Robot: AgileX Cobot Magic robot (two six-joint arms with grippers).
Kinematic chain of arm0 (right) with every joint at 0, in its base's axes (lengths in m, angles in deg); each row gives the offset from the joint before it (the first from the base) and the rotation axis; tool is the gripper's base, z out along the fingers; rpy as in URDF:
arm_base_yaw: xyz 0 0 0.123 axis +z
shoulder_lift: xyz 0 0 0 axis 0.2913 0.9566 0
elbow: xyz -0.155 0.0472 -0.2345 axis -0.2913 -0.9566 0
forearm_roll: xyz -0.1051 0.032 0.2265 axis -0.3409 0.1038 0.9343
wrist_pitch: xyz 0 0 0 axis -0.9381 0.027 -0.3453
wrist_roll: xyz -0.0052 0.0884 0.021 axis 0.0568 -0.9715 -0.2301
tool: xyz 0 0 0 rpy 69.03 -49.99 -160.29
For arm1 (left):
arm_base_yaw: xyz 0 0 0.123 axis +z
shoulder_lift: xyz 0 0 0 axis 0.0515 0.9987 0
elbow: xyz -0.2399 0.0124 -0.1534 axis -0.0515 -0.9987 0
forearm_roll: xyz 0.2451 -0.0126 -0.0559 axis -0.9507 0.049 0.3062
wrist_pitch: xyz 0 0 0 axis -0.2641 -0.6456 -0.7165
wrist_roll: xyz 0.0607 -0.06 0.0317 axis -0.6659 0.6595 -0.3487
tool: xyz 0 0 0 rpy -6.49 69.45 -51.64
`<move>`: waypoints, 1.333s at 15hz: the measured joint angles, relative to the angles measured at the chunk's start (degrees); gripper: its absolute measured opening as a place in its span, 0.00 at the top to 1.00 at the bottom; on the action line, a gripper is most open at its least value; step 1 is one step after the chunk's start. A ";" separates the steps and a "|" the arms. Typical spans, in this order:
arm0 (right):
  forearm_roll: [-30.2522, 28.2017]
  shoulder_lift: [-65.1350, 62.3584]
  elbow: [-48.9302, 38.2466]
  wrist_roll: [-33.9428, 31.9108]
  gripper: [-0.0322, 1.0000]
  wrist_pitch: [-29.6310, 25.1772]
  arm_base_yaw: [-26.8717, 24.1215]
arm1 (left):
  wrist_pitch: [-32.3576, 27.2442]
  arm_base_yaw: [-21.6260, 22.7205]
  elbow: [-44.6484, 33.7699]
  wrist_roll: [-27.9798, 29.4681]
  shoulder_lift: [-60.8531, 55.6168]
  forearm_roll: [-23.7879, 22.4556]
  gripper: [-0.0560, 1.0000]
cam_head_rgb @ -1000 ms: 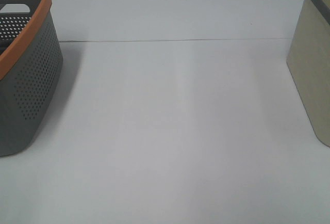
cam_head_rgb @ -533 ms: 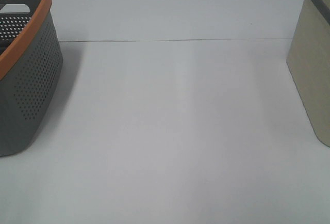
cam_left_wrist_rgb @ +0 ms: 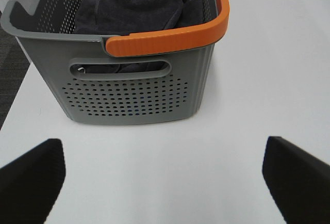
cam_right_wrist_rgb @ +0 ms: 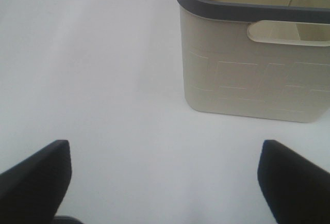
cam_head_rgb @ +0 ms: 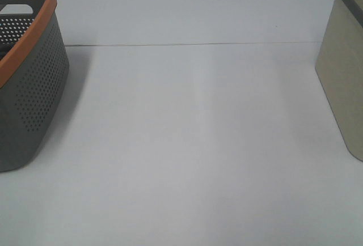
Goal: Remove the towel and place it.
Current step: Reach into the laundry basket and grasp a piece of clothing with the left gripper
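The dark charcoal towel (cam_left_wrist_rgb: 134,7) lies bunched inside the grey perforated basket (cam_left_wrist_rgb: 129,95) with an orange rim. In the exterior high view that grey basket (cam_head_rgb: 31,87) stands at the table's left edge and the towel does not show. My left gripper (cam_left_wrist_rgb: 165,177) hovers open over bare table short of the basket's handle side, with nothing between its black fingertips (cam_left_wrist_rgb: 31,177). My right gripper (cam_right_wrist_rgb: 165,180) is open too, over the table in front of the beige bin (cam_right_wrist_rgb: 252,59), which looks empty. Neither gripper appears in the exterior high view.
The beige bin (cam_head_rgb: 343,70) with a dark grey rim stands at the table's right edge. A seam (cam_head_rgb: 193,44) runs across the white tabletop between the two containers. Dark floor (cam_left_wrist_rgb: 10,64) shows beyond the table edge beside the grey basket.
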 joint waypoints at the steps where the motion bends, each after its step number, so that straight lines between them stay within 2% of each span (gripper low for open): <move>1: 0.00 0.00 0.00 0.00 0.12 0.00 0.00 | 0.00 0.00 0.00 0.00 0.00 0.00 0.02; 20: 0.00 0.00 0.00 0.00 0.12 0.00 0.00 | 0.06 0.00 0.00 -0.23 0.00 -0.57 0.02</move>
